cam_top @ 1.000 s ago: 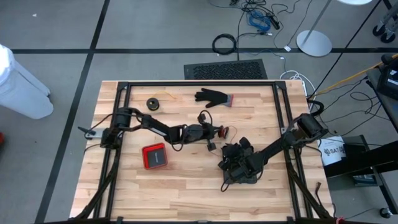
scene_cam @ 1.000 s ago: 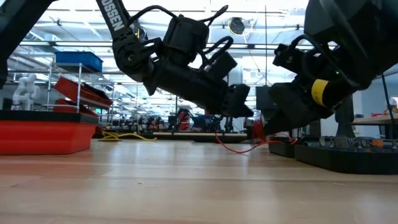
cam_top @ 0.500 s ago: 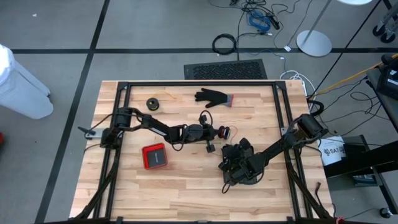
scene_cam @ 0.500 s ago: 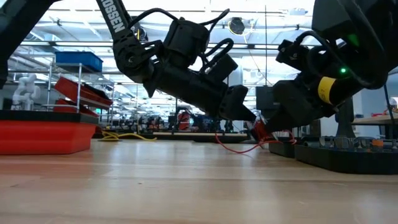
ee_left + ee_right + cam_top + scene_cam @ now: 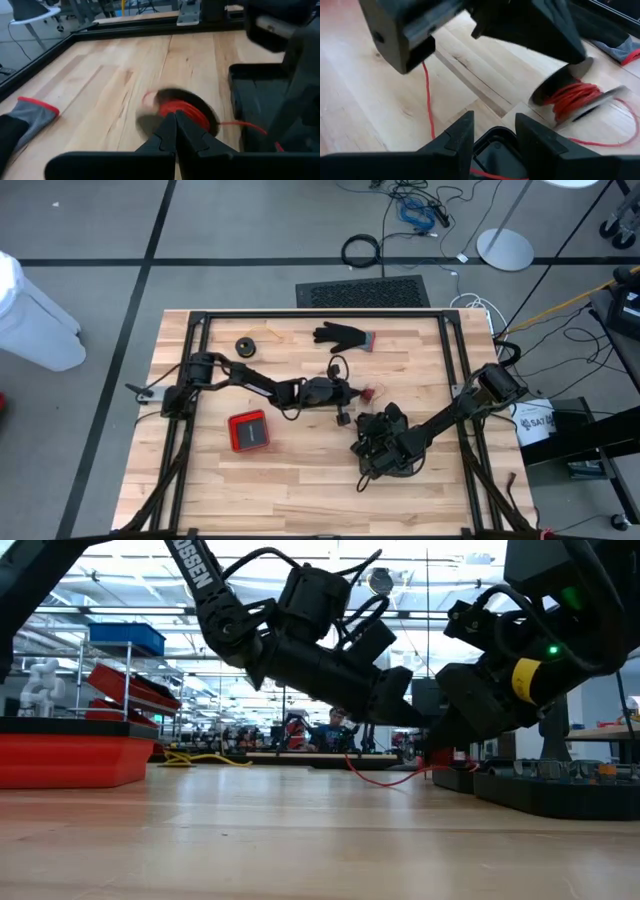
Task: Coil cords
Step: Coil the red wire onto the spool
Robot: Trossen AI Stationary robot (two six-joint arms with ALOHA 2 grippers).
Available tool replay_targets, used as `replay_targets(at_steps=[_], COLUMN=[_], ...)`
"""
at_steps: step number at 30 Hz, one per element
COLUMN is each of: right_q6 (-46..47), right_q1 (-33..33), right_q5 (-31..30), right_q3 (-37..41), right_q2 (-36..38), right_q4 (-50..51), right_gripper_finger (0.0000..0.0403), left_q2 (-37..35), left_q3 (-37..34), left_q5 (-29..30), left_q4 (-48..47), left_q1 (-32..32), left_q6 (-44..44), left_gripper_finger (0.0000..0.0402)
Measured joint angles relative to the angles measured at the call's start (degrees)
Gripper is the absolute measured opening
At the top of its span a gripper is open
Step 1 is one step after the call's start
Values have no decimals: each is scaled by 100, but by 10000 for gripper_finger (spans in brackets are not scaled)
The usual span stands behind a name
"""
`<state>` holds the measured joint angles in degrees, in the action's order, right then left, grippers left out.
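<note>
A small black spool [image 5: 368, 392] wound with reddish-orange cord [image 5: 575, 95] sits mid-table and looks tipped in the right wrist view. Its thin tail [image 5: 426, 95] trails over the wood [image 5: 385, 778]. My left gripper [image 5: 175, 120], shut, reaches in from the table's left with its tips at the spool [image 5: 352, 392]. My right gripper [image 5: 492, 120] stands open just near of the spool [image 5: 370, 430], with a black case's corner [image 5: 492, 145] between its fingers. A second small black bundle [image 5: 246, 345] lies at the far left. My left gripper meets the spool's near black flange [image 5: 165, 102] with its shut fingertips, slanting slightly down from the table's left. Whether a strand is pinched between the tips cannot be told. My right gripper's fingers flank the black case's corner; I cannot tell whether they touch it.
A black glove with a red cuff [image 5: 342, 336] lies toward the far edge. A red box [image 5: 248, 430] sits near left. Dark frame rails [image 5: 320, 314] run round the tabletop. The near part of the table is bare wood [image 5: 300, 490].
My left gripper has moved a little toward the table's right edge. The spool has slid that way ahead of it. The right arm has kept still.
</note>
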<state>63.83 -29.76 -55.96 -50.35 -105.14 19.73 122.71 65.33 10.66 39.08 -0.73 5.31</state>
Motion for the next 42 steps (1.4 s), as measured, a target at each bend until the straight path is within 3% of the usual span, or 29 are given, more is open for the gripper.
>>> replay_targets(at_steps=[6,14,22,28,33,38,42], right_q6=[24,76,2196,3499,3735,3753,3753], right_q1=[0,-338,-1212,-1758,-1836,-1825,-1825], right_q5=[24,-142,131,512,514,441,365], right_q3=[0,-2,-2,-2,-2,-2,-2], right_q2=[0,149,774,1035,1088,1088,1088], right_q4=[-25,298,2894,4346,4484,4418,4328], right_gripper_finger=[130,130,112,86,82,83,83], left_q2=[413,401,392,392,392,391,387], left_q3=[149,161,161,187,521,836,960], left_q5=[108,185,99,-481,-1340,-1367,-1354], left_q4=[-294,-267,-30,630,311,-102,-135], left_q1=[2,11,-37,-190,-403,-417,-413], left_q6=[-8,104,720,913,824,869,975], left_gripper_finger=[1,0,1,11,14,24,58])
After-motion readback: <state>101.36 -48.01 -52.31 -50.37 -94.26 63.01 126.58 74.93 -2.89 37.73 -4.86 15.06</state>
